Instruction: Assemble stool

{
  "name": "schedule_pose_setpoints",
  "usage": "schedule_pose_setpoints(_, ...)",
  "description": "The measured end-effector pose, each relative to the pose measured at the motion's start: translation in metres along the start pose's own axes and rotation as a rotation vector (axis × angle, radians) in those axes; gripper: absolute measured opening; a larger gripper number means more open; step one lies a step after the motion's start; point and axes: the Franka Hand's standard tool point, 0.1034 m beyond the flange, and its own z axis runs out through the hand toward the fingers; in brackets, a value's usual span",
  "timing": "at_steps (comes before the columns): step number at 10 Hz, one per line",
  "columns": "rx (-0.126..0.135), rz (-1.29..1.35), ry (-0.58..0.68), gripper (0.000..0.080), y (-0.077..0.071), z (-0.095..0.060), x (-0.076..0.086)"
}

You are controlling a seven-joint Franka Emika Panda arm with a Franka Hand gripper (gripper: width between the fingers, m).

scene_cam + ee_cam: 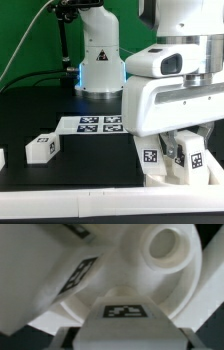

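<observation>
My gripper (188, 150) hangs low at the exterior view's right and is shut on a white stool leg (125, 314) with a black-and-white tag on it. In the wrist view the gripper (122, 337) holds this leg against the round white seat disc (185, 277), close to an open socket (165, 246). A second tagged leg (75, 277) stands on the seat beside it, and its tag shows in the exterior view (152, 157). A loose tagged leg (41, 148) lies on the table at the exterior view's left. The seat is mostly hidden behind the legs and the low white wall in the exterior view.
The marker board (95, 123) lies in the middle of the black table. The arm's base (98, 60) stands behind it. A low white wall (90, 205) runs along the near edge. Another white piece (2, 158) shows at the left border.
</observation>
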Motion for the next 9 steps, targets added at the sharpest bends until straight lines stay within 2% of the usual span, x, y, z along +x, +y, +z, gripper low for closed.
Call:
schedule_pose_setpoints(4,0.000,0.306,0.000,0.0335,-0.0001,0.0007,0.0002)
schedule_pose_setpoints(7,-0.001,0.712,0.003,0.0337,-0.0062,0.0008,0.0049)
schedule_pose_setpoints(8,0.005,0.825,0.002,0.0337,-0.0084,0.0009,0.0052)
schedule_pose_setpoints(9,0.037,1.009,-0.005,0.0337,-0.0094,0.0012,0.0046)
